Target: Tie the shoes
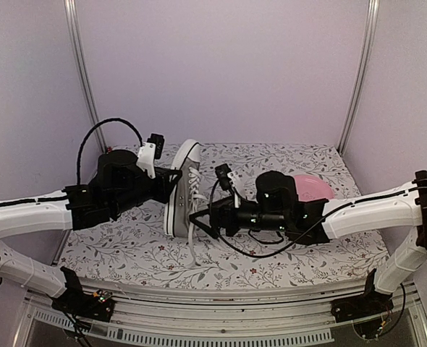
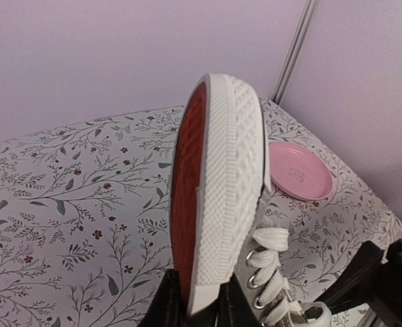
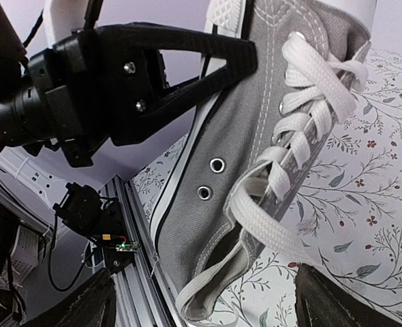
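Nearest the arm bases, a metal rail (image 1: 221, 318) ran along the table edge, and beyond it lay a white cloth (image 1: 271, 264) printed with leafy sprigs and small red flowers. Above the middle of the cloth the right gripper (image 1: 197, 219) pointed left toward the sneaker (image 1: 188, 172). Its fingers (image 3: 78, 306) stood wide apart with nothing caught between them, the laced front just ahead of them.

The grey sneaker was held nearly upright left of the table's centre, its toe pointing up and its white sole (image 2: 235, 191) and red-orange tread facing left. The white laces (image 3: 310, 102) crossed up the front, and a loose end (image 1: 192, 238) trailed down onto the cloth near the heel.

The left gripper (image 1: 171, 182) came in from the left and was clamped on the edge of the sole. Whether the sneaker's heel touched the cloth could not be told.

Farther back on the right, a pink plate (image 1: 316, 186) sat flat on the cloth, well apart from the sneaker.
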`<state>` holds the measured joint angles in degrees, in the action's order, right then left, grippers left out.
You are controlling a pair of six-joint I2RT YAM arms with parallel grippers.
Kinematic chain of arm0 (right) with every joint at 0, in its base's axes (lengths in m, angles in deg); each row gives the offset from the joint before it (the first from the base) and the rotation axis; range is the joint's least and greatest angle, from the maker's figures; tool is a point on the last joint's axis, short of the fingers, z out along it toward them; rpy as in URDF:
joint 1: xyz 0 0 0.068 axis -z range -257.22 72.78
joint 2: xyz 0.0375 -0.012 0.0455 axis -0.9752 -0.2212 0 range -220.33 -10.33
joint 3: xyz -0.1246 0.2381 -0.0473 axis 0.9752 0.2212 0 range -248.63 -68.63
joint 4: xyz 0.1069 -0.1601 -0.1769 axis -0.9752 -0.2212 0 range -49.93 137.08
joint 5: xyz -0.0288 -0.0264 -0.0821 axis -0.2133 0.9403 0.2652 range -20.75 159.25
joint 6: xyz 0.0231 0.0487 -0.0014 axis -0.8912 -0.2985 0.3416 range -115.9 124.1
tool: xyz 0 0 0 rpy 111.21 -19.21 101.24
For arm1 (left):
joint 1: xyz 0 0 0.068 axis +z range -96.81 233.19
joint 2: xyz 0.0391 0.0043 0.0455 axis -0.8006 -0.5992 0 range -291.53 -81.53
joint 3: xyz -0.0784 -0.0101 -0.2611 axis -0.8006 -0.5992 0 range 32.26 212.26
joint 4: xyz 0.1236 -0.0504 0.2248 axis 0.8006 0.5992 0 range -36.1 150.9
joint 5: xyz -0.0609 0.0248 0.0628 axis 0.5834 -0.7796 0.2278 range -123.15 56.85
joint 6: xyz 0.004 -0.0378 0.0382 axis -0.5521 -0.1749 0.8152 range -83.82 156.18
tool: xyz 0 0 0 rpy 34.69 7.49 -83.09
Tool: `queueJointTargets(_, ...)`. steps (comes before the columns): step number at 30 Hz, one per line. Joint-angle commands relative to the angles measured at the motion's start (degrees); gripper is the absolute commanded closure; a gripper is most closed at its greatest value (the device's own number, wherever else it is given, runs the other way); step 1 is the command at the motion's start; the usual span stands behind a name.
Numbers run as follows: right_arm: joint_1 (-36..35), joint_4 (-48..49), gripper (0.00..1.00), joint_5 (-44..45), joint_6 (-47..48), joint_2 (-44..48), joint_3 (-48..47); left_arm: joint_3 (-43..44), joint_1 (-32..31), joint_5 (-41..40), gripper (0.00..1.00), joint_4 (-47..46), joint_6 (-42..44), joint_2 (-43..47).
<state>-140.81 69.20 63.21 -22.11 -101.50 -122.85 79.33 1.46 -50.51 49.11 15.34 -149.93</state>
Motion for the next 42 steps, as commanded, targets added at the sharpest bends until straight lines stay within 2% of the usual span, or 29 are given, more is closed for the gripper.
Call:
queueJointTargets(1, 0.4, -2.1, 0.09, 3.9, 1.6, 6.1, 1.1, 2.6, 0.1, -0.4, 1.00, -3.4, 0.2, 0.8)
queueJointTargets(7, 3.4, -3.6, 0.01, 2.5, 3.2, 9.6, 1.5, 2.9, 0.2, 0.1, 1.00, -3.7, 0.1, 0.9)
queueJointTargets(14, 10.3, -1.9, 0.01, -8.0, 0.1, 9.0, 4.1, 3.7, 0.4, 0.0, 1.00, -2.7, 0.3, 1.1)
queueJointTargets(19, 13.3, -1.9, 0.01, -10.6, -0.7, 12.2, 7.8, 4.0, 1.1, 0.4, 1.00, -2.0, 0.5, 1.8)
queueJointTargets(23, 13.1, -3.6, 0.01, -11.2, 1.7, 10.4, 6.2, 4.1, 1.4, 1.8, 1.00, -2.7, 0.5, 1.3)
queueJointTargets(33, 11.1, -1.9, 0.01, -20.0, 4.7, -2.6, -4.1, 4.6, 1.6, 4.0, 1.00, -3.2, -0.6, 0.0)
queueJointTargets(39, 9.1, -3.0, 0.01, -18.7, 6.7, -7.1, -7.2, 4.9, 1.9, 3.9, 1.00, -2.8, -0.9, -0.3)
queueJointTargets(42, 7.6, -3.3, 0.00, -15.4, 6.4, -7.6, -7.1, 4.9, 2.1, 3.8, 1.00, -2.8, -1.0, -0.5)
